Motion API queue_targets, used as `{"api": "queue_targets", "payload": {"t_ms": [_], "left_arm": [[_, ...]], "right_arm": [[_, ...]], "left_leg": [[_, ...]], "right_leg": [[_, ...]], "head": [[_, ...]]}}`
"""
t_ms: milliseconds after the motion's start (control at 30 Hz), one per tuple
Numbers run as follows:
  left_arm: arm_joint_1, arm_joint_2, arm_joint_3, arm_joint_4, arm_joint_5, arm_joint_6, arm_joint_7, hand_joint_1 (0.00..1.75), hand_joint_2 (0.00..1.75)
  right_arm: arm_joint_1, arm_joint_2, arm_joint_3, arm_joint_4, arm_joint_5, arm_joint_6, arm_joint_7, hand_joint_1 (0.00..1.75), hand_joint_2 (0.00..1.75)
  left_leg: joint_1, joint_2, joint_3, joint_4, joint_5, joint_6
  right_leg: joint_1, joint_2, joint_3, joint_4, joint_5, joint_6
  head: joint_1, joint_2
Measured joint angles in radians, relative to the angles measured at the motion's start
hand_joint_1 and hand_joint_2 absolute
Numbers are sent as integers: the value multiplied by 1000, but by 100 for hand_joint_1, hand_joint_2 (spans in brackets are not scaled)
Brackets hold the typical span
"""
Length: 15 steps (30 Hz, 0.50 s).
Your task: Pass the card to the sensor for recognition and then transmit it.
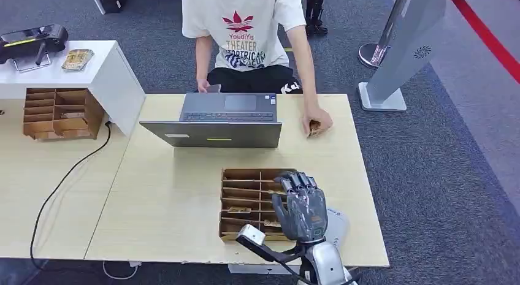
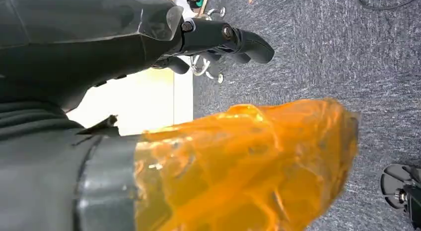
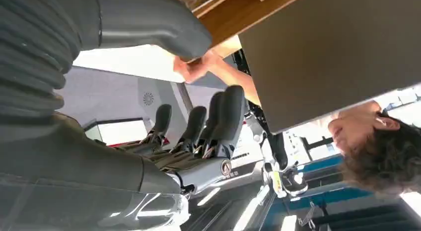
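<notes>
A wooden slotted card box (image 1: 245, 174) sits near the table's front edge, with small cards (image 1: 239, 209) lying in its slots. My right hand (image 1: 302, 205) is raised over the box's right side, fingers apart and holding nothing; in the right wrist view its fingers (image 3: 198, 126) stand straight, away from the thumb. A white flat device (image 1: 339, 227) lies on the table, partly hidden behind that hand. Across the table a person's hand (image 1: 317, 121) rests on a small brown card (image 1: 314, 130). My left hand (image 2: 164, 37) hangs over the carpet beside the table, empty, its thumb wrapped in orange film (image 2: 248, 161).
An open grey laptop (image 1: 227, 122) stands between the box and the seated person. At the left are a second wooden organizer (image 1: 58, 113), a white cabinet (image 1: 104, 70) with a black device (image 1: 34, 37), and a black cable (image 1: 67, 174). A grey stand (image 1: 405, 52) rises from the floor at right.
</notes>
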Motion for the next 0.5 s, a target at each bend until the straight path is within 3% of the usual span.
{"api": "queue_targets", "payload": {"t_ms": [133,267,300,500], "left_arm": [[0,0,1,0,0,0,0,0,0],[0,0,2,0,0,0,-1,0,0],[0,0,3,0,0,-1,-1,0,0],[0,0,4,0,0,-3,-2,0,0]], "right_arm": [[-6,-2,0,15,4,2,2,79,175],[-10,-4,0,27,7,4,2,80,175],[-12,-4,0,30,9,6,2,87,175],[-22,-5,2,45,9,14,2,86,175]], "left_leg": [[0,0,0,0,0,0],[0,0,0,0,0,0],[0,0,0,0,0,0],[0,0,0,0,0,0]], "right_leg": [[0,0,0,0,0,0],[0,0,0,0,0,0],[0,0,0,0,0,0],[0,0,0,0,0,0]], "head": [[0,0],[0,0],[0,0],[0,0]]}}
